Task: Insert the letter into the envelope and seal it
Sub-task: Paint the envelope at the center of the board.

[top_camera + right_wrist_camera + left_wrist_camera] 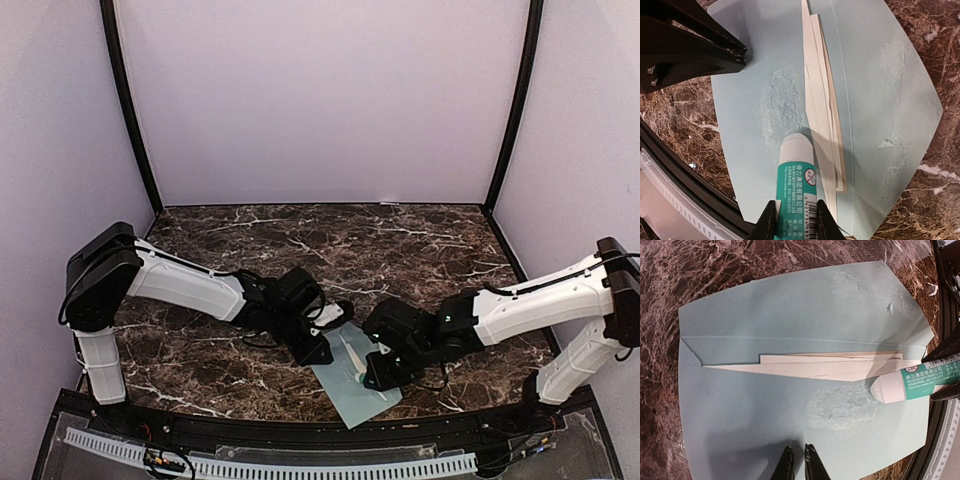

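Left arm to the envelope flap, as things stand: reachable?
Probably yes. The left gripper sits at the edge of the envelope opposite its flap, which lies flat and uncovered beyond the letter. The glue stick in the right gripper crowds only one end.

The left arm (190,285) and right arm (530,310) are reaching inward and low over the tabletop, wrists pitching down. The left gripper (799,462) is holding its fingers nearly together. The right gripper (792,215) is clamping a glue stick (796,170).
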You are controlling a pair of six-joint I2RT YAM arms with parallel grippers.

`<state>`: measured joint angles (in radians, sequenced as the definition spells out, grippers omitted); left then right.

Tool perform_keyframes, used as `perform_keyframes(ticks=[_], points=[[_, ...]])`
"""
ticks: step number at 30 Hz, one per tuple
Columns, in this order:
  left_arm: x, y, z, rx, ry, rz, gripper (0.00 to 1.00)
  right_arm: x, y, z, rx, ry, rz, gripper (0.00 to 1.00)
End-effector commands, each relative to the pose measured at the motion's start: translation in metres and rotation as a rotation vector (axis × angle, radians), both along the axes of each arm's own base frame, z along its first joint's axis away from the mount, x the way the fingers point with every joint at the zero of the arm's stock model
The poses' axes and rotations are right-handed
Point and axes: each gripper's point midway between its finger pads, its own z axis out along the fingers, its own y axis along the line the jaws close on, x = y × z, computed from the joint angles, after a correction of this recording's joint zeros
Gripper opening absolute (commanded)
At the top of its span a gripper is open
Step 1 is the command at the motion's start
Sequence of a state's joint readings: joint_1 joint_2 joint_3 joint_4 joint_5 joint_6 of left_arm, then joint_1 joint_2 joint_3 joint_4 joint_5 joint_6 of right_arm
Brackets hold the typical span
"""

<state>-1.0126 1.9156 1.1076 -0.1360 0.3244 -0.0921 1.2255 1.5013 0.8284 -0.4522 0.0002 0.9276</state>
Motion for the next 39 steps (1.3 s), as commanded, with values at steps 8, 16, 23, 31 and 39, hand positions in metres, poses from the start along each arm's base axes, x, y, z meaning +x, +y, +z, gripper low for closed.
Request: perform_keyframes(ticks=[8, 16, 23, 31, 39], points=[[-0.011, 0.029, -0.042, 0.169, 0.049, 0.011, 0.06, 0.018, -0.004, -0.018, -0.059, -0.021, -0.045, 0.05], [-0.011, 0.027, -0.043, 0.169, 0.054, 0.008, 0.05, 0.034, 0.000, -0.023, -0.073, -0.046, -0.046, 0.05], [-0.012, 0.027, -0.044, 0.170, 0.059, 0.006, 0.05, 0.048, 0.009, -0.026, -0.071, -0.066, -0.046, 0.04], [-0.008, 0.028, -0.046, 0.183, 0.051, 0.021, 0.05, 0.040, 0.005, -0.023, -0.058, -0.047, -0.036, 0.04], [-0.010, 0.028, -0.049, 0.186, 0.074, 0.032, 0.04, 0.014, -0.003, -0.016, -0.055, -0.007, -0.028, 0.04]])
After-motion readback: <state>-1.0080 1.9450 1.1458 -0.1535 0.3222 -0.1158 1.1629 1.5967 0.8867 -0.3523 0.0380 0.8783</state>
